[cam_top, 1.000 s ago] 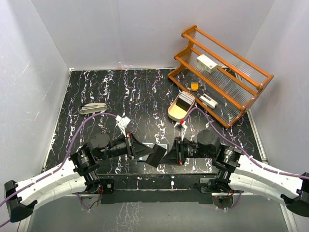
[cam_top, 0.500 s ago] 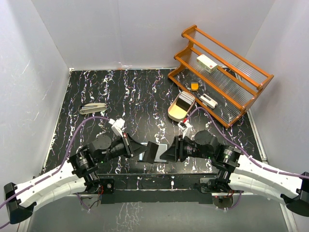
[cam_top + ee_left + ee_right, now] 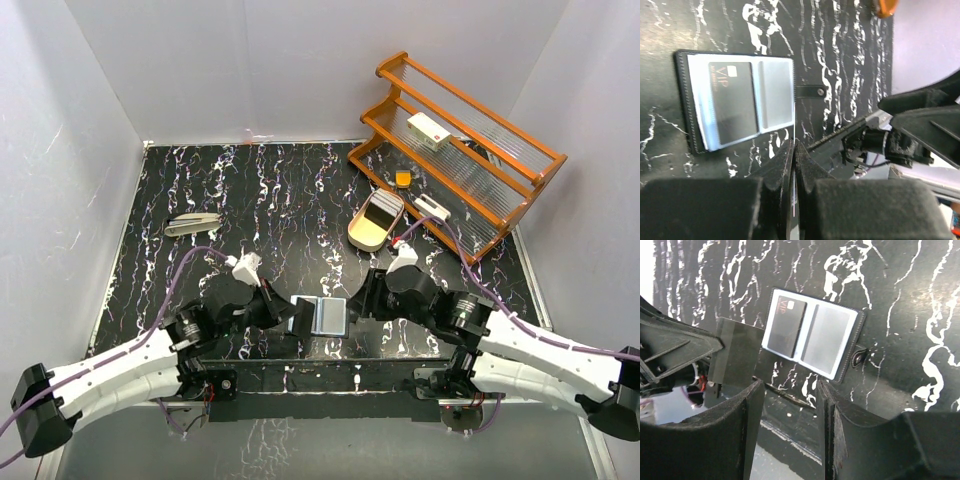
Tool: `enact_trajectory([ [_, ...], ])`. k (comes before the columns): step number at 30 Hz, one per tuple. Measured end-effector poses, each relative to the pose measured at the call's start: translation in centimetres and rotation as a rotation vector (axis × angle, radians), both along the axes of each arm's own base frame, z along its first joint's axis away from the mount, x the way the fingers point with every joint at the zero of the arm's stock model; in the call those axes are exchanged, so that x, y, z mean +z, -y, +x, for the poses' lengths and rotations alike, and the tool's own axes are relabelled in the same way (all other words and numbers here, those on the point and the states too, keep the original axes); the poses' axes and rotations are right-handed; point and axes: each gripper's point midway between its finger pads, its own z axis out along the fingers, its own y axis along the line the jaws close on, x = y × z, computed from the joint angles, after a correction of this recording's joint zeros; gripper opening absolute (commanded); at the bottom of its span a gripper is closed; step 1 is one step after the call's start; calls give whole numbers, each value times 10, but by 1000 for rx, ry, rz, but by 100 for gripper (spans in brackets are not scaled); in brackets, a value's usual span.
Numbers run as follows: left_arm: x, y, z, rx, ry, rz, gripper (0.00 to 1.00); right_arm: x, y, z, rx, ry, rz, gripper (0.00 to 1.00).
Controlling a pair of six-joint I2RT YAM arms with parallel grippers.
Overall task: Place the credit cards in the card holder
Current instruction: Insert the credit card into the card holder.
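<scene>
The card holder (image 3: 329, 315) lies open and flat on the black marbled table near its front edge, blue-grey inner faces up. A dark card marked VIP (image 3: 733, 97) sits in one of its pockets, as the right wrist view (image 3: 786, 325) also shows. The holder's snap strap (image 3: 810, 90) sticks out on one side. My left gripper (image 3: 298, 320) is shut on another dark, thin card (image 3: 735, 357), held above the holder's left half. My right gripper (image 3: 360, 298) is open and empty, just right of the holder (image 3: 812, 334) and above it.
A cream oval-ended tray (image 3: 374, 222) stands behind the right arm. A wooden two-tier rack (image 3: 460, 150) at the back right holds a white box with a red mark (image 3: 428, 130), an orange piece (image 3: 402, 178) and a white item (image 3: 432, 208). A grey stapler-like object (image 3: 193, 222) lies at left.
The holder now lies open and flat between the grippers. My right gripper has drawn back to the right, away from it. My left gripper has turned and still holds the card.
</scene>
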Motion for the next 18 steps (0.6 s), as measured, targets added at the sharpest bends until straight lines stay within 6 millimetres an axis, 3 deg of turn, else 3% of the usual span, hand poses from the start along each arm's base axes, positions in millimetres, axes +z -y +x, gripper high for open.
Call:
enact_trajectory([
  [4,-17,-7,14,47,-47,46,0,-10,3,9,-37,-1,-65,47],
  [11,-22,-14,45,101,-95,-19,0,-36,5,12,-50,-41,-164,49],
  [18,-44,-7,43,42,-162,-38,0,-56,-3,16,-46,-73,-213,45],
])
